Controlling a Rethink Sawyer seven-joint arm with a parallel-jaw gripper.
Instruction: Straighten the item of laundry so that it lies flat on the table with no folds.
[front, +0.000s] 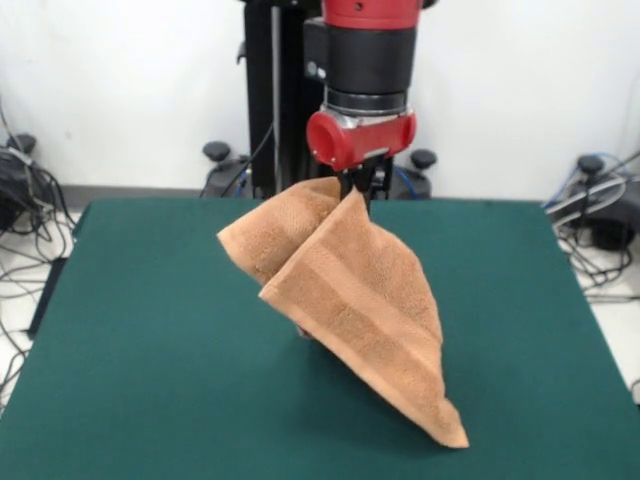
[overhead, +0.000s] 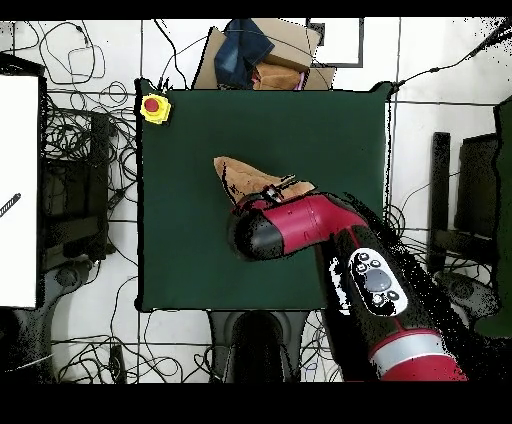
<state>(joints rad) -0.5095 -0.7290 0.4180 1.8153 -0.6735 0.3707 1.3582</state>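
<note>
gripper (front: 362, 186) fingers pinching towel (front: 352, 300) by its top corner | towel hanging folded, lowest corner touching green counter (front: 150, 330) | no readable writing showing

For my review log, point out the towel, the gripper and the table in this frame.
towel (front: 350, 290): front view, middle of the hanging cloth.
gripper (front: 362, 185): front view, black tip at the towel's raised corner.
table (front: 150, 330): front view, bare green top beside the towel.
</note>
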